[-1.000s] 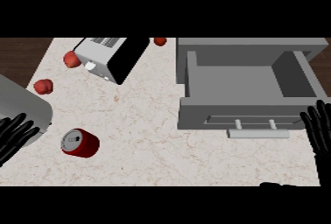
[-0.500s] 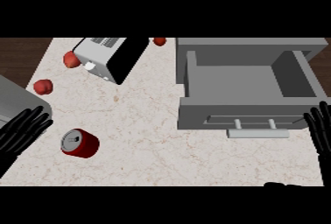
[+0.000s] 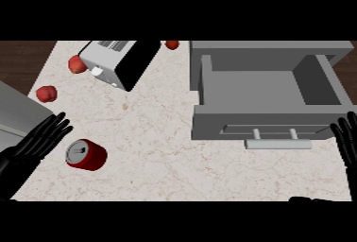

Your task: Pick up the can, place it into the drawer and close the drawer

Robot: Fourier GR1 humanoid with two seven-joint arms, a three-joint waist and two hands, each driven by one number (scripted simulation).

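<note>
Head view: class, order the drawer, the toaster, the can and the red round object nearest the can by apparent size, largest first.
1. drawer, clearly largest
2. toaster
3. can
4. red round object, plainly smaller than the can

The left hand (image 3: 38, 142) has edged nearer the can (image 3: 86, 154).

Bright, even light fills the frame; the pale counter (image 3: 174, 160) looks flat, with only faint shadows. In the drawer (image 3: 209, 127), upper right, the right inner wall is darkest. The can (image 3: 86, 155), lower left, shades darker along its lower side.
</note>
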